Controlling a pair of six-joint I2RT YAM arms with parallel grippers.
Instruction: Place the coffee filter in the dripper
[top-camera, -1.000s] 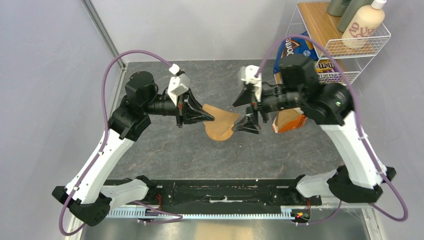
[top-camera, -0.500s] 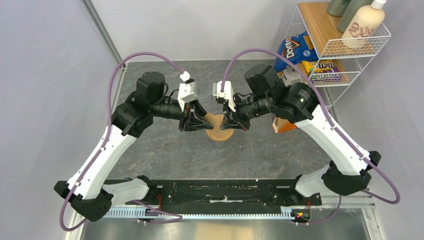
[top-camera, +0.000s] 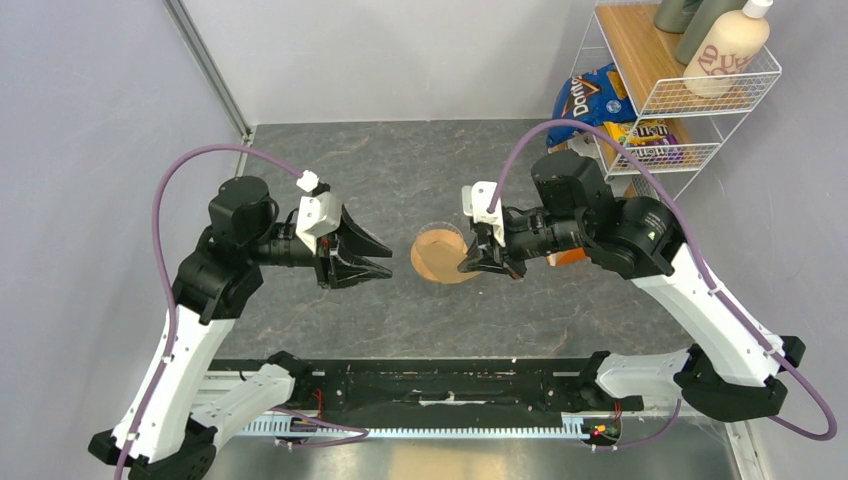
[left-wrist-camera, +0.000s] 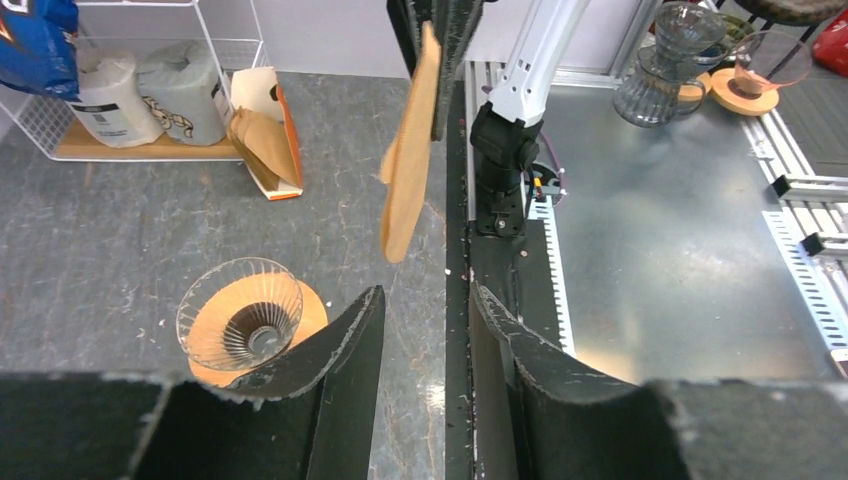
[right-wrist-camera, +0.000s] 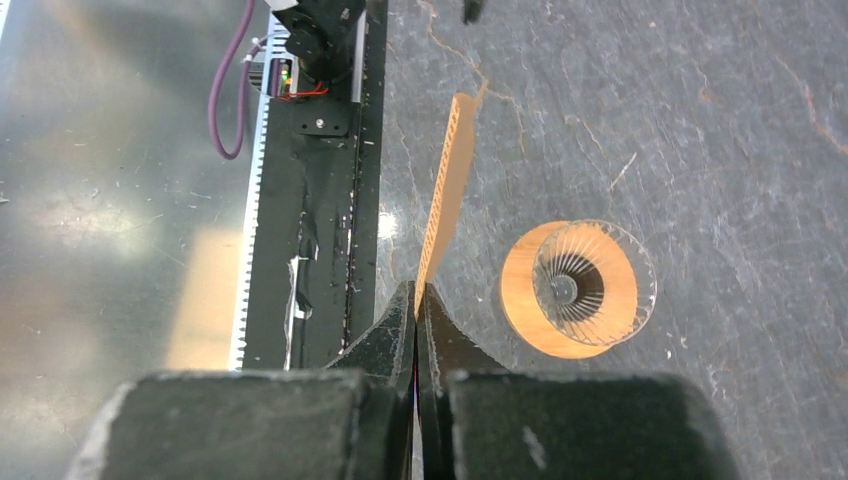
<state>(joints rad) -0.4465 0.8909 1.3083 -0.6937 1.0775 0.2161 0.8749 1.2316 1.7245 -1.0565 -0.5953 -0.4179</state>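
Right pincer (top-camera: 479, 259) is clamped on one edge of the coffee filter (top-camera: 440, 258), holding it in the air over the middle of the bench (top-camera: 400, 170). From overhead, the paper covers what lies beneath. The wrist cameras show the dripper (right-wrist-camera: 580, 290) standing empty, with the filter hanging edge-on and apart from it. Left pincer (top-camera: 368, 256) is partly open, toward the left edge.

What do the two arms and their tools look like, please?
The left arm and right arm have long white links and black joints. A purple cable loops along each to a white wrist block. The left tool and right tool are black with tapered fingers.
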